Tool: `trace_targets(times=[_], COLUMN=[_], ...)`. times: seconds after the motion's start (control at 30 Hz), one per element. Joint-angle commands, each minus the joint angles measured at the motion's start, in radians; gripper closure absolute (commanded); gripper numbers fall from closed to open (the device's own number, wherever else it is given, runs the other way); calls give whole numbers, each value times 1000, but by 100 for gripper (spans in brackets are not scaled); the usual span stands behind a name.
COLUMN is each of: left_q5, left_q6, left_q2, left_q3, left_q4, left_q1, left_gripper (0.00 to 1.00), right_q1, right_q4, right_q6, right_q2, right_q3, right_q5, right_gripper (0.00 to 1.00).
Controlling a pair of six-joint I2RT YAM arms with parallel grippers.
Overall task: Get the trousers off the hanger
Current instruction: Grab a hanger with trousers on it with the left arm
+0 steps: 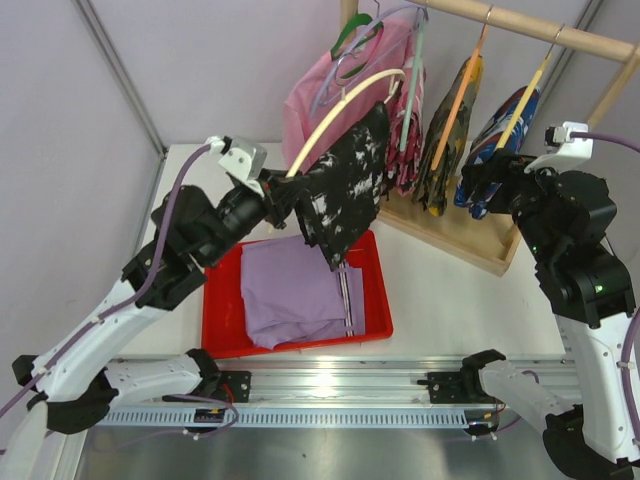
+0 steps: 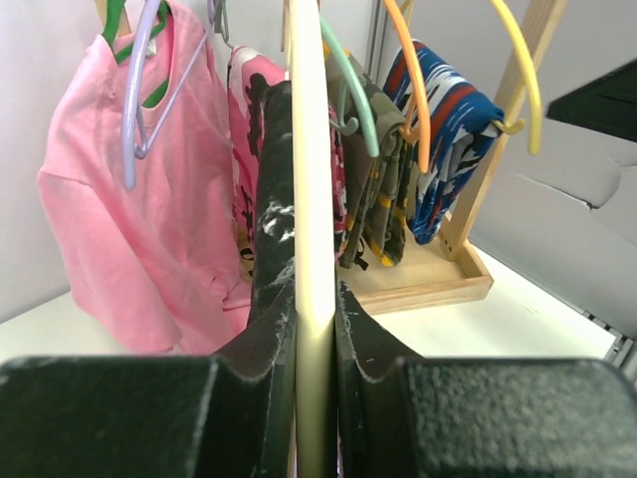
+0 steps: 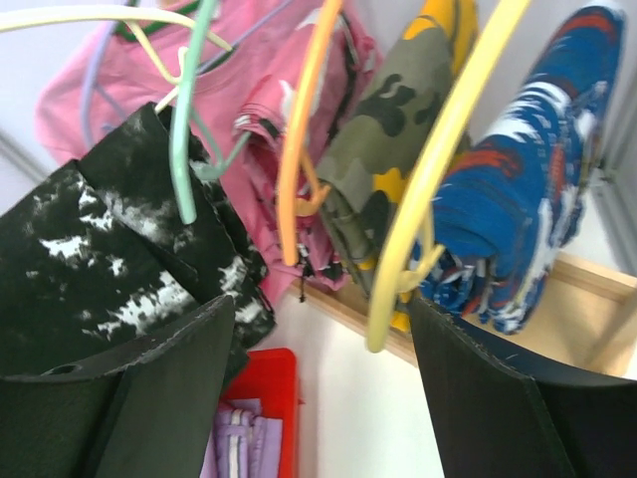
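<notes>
The black trousers with white speckles (image 1: pixel 340 195) hang on a cream hanger (image 1: pixel 330 115) above the red tray (image 1: pixel 215 310). My left gripper (image 1: pixel 272 192) is shut on that hanger's bar; in the left wrist view the bar (image 2: pixel 311 199) runs between my fingers, midway at the gripper (image 2: pixel 311 299), with the black cloth (image 2: pixel 271 229) draped beside it. The pale lavender trousers (image 1: pixel 295 290) lie folded in the tray. My right gripper (image 1: pixel 482 185) is open by the rack; in the right wrist view (image 3: pixel 323 329) a yellow hanger (image 3: pixel 428 199) hangs between its fingers, untouched.
A wooden rack (image 1: pixel 520 25) with a wooden base (image 1: pixel 470 245) stands at the back right. On it hang a pink shirt (image 1: pixel 320 95), a camouflage garment (image 1: pixel 450 140) and a blue-red-white patterned garment (image 1: pixel 500 130). Grey walls enclose the left and back.
</notes>
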Motion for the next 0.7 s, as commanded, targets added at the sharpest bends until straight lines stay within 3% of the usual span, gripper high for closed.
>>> trace_targets(times=[0.0,0.2,0.4,0.57,0.67], left_q5=[-172,-273,-486,-751,-860], left_q6=[42,-16,33,227,408], left_q2=[-105,-148,-164,-107,-40], left_q3=[3,-48,-86,-111,-132], left_q4=[223,195,209,354,553], left_q1=[-69,-138,-287,-493,-608], left_gripper=[100,100,100,100,100], right_q1=[-1,2,20,92,175], right_q4=[52,59,98,162,207], right_q6=[19,19,78,156,187], right_q2=[-4,2,5,65,110], right_q3=[37,48,25,47,73], right_q5=[-100,-229,-336,-414,-427], right_gripper=[21,20,20,21,21])
